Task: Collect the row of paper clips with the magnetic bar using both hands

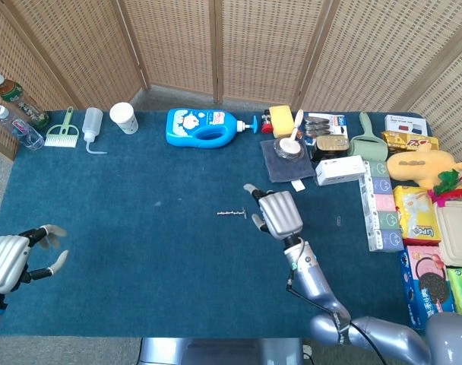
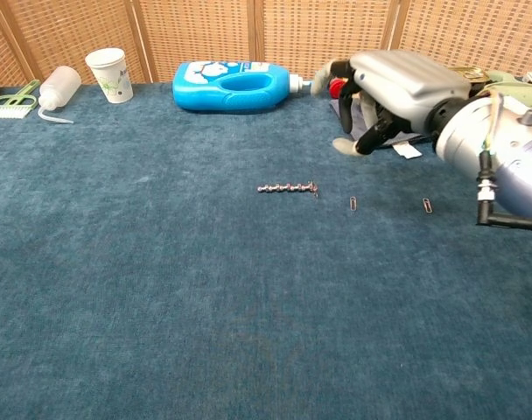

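While my right hand (image 2: 397, 92) hangs above the dark blue carpeted tabletop (image 1: 140, 251), I record it as holding nothing: its fingers curl downward and inward, and nothing shows between them in the chest view. In the head view the same hand (image 1: 279, 214) sits just right of the short silvery magnetic bar with clips clinging along it (image 1: 232, 214), apart from it.

That bar serves as my reference point. In the chest view it (image 2: 286, 187) lies flat on the cloth, running left to right. One loose silver paper clip (image 2: 353, 203) lies near its right end, slightly nearer to me. A second loose silver paper clip (image 2: 428, 206) lies further right again, well apart from the bar. Both rest flat on the cloth, untouched.

My left hand (image 1: 18, 258) is far to the left of the bar, at the near left corner of the table. Its fingers are spread and bent, with clear space between them, and it grasps nothing.

Behind the bar, at the far edge, a bright blue plastic detergent bottle (image 1: 204, 127) lies on its side. Left of that bottle stands a white paper cup (image 1: 124, 117), and beyond the cup a white squeeze bottle with a bent nozzle (image 1: 93, 125).
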`<state>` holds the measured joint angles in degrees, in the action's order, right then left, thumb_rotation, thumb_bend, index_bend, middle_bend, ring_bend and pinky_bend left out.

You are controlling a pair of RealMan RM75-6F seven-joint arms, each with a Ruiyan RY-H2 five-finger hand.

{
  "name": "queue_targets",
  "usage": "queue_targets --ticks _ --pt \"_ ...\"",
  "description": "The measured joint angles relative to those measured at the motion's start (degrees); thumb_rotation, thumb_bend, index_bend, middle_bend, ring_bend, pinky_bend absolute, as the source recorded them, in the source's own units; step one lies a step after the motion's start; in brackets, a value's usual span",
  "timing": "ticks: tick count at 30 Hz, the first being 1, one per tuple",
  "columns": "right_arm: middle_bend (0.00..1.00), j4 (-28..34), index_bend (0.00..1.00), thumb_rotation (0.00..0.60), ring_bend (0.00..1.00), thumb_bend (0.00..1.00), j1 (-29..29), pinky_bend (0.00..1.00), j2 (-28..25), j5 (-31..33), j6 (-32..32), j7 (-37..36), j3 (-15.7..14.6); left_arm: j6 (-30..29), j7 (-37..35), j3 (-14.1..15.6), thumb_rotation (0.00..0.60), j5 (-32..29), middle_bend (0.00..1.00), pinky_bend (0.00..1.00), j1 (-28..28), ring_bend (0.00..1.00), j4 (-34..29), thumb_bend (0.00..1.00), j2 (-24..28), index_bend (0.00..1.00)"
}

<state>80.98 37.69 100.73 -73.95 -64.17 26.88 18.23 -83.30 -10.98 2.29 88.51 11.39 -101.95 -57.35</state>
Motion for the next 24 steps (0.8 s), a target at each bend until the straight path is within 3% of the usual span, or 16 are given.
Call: queue_targets --ticks 4,10,24 --pt "0.71 -1.3 0.43 0.585 0.79 0.34 1.5 0.89 0.5 2.1 2.1 -0.5 0.3 0.2 -0.2 -0.2 0.359 0.4 0.53 0.92 -0.2 0.53 0.2 0.32 -0.2 0.38" --pt "0.73 -2.7 0.42 0.565 0.83 0.34 3.2 0.93 1.6 4.3 3.4 -0.7 0.7 0.4 -0.5 -0.7 0.356 0.6 0.53 0.92 -0.4 0.53 0.3 0.32 -0.2 0.38" --pt "0.78 -6.2 0.47 0.6 0.87 0.34 7.7 0.96 4.7 12.7 8.3 4.0 1.2 1.1 -0.5 -1.3 0.356 0.8 0.53 0.92 -0.6 0.53 0.8 0.32 -0.6 0.37"
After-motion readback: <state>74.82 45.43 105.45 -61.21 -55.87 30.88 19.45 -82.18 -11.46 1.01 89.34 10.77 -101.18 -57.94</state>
